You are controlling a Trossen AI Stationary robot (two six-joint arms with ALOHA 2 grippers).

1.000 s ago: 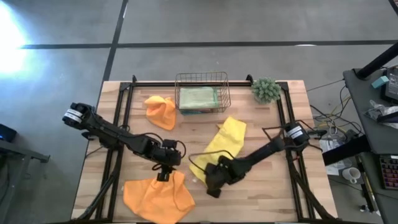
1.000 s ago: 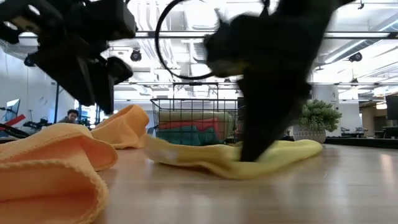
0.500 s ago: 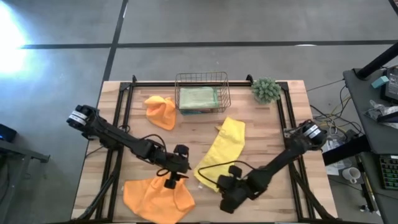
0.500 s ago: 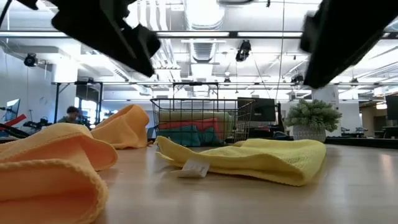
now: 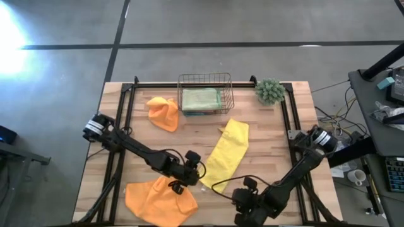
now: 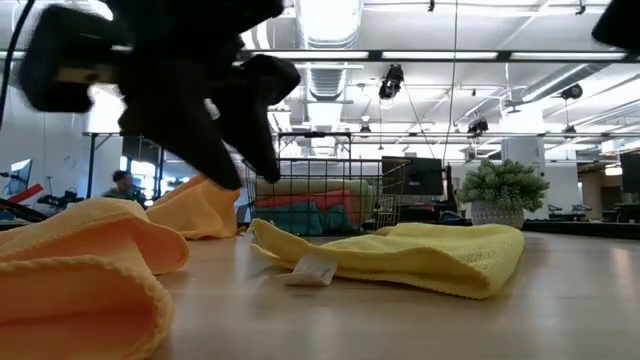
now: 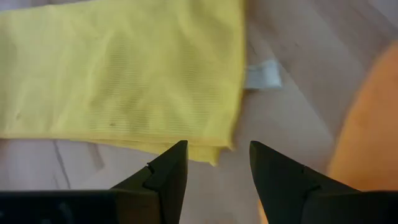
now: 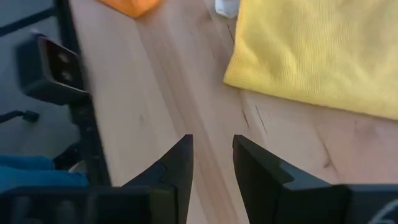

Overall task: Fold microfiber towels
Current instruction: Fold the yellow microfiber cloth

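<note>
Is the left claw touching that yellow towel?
Apart. The left wrist view shows the open left gripper empty, the yellow towel lying beyond its fingertips.

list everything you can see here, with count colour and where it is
yellow towel: 1, yellow, folded into a strip, table centre
orange towels: 2, orange; one crumpled left of the basket, one at the near edge
wire basket: 1, dark wire, far edge, holding folded green, pink and teal towels
plant: 1, green, far right corner
table: 1, light wood
person: 1, far off in the room
left gripper: jaws open, at the yellow towel's near corner
right gripper: jaws open, empty, near edge
</note>
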